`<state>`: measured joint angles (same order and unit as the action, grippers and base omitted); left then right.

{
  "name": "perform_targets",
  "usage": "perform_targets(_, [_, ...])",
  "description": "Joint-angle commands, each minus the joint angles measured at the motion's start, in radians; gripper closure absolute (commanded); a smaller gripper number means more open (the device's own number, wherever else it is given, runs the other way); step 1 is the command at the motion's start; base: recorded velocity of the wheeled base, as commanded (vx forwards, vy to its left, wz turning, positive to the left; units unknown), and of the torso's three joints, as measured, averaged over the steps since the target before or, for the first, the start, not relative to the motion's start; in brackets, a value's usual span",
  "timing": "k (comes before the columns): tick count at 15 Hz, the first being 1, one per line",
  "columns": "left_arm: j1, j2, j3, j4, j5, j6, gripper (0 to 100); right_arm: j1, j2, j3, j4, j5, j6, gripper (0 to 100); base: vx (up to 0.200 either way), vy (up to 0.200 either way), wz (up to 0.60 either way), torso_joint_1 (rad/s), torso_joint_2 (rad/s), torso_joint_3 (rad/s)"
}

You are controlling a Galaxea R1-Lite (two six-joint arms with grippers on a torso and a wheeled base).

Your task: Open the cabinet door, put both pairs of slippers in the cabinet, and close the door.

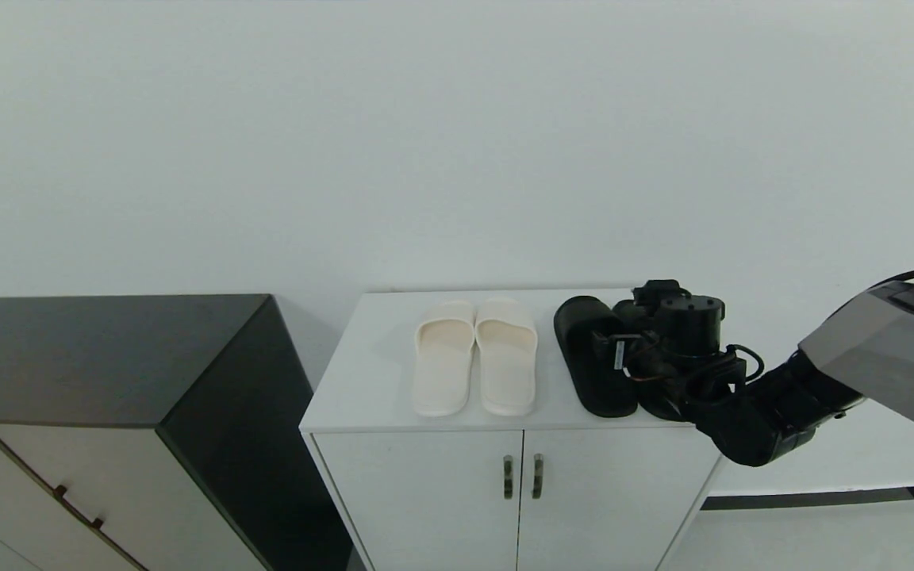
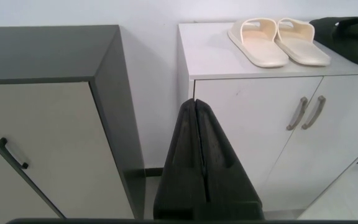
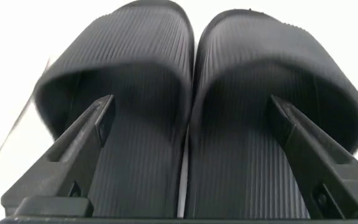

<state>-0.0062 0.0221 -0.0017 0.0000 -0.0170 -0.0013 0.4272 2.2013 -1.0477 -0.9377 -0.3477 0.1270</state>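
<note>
1. While both doors [image 1: 425,500] of the white cabinet [image 1: 362,381] are shut in the head view, you have the cream slippers [image 1: 474,357] side by side on its top. The black slippers [image 1: 596,357] lie just beside them toward the right. Your right arm [image 1: 766,412] sits over the black pair and covers most of one slipper. A dark cabinet [image 1: 108,357] stands left of the white one.
2. Left wrist view: your left gripper [image 2: 201,149] has its jaws pressed together with nothing between them. It hangs low, in front of the gap between the two cabinets. The handles [image 2: 308,112] meet at the closed seam, and both pairs are up on top.
3. Right wrist view: your right gripper [image 3: 188,124] is spread wide, not clamped on anything. Its fingers [image 3: 86,149] sit one over each black slipper's footbed, at the strap mouth — you can't tell if they touch.
</note>
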Motion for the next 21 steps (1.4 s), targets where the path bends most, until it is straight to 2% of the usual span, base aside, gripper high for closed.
perform_targets(1, [0.000,-0.001,0.000,0.000,0.000,0.000,100,-0.001,0.028,-0.034,0.000,-0.001,0.000,0,0.000,0.000,0.00,0.000,0.00,0.000])
perform_targets(2, [0.000,-0.001,0.000,0.000,0.000,0.000,100,-0.007,0.043,-0.046,0.000,-0.001,0.000,100,0.000,0.000,0.00,0.000,0.00,0.000])
perform_targets(7, [0.003,-0.019,0.000,0.000,0.000,0.000,100,-0.008,0.064,-0.087,0.000,-0.008,0.000,100,0.000,0.000,0.00,0.000,0.00,0.000])
perform_targets(11, [0.003,-0.019,0.000,0.000,0.002,0.000,100,-0.008,0.049,-0.072,-0.004,-0.008,0.003,100,0.000,0.000,0.00,0.000,0.00,0.000])
perform_targets(14, [0.003,-0.019,0.000,0.000,0.000,-0.002,100,-0.002,-0.031,0.023,-0.009,0.018,0.002,100,0.000,0.000,0.00,0.000,0.00,0.000])
perform_targets(16, [0.003,-0.019,0.000,0.000,0.000,-0.002,100,0.022,-0.118,0.115,-0.007,0.090,0.002,100,0.000,0.000,0.00,0.000,0.00,0.000])
perform_targets(17, [0.003,-0.019,0.000,0.000,0.000,0.000,100,0.051,-0.179,0.179,-0.007,0.133,0.002,100,0.000,0.000,0.00,0.000,0.00,0.000])
perform_targets(20, [0.003,-0.019,0.000,0.000,-0.001,0.000,100,0.104,-0.273,0.259,-0.003,0.145,0.000,100,0.000,0.000,0.00,0.000,0.00,0.000])
perform_targets(21, [0.003,-0.019,0.000,0.000,-0.003,0.000,100,0.145,-0.339,0.313,0.007,0.174,-0.001,100,0.000,0.000,0.00,0.000,0.00,0.000])
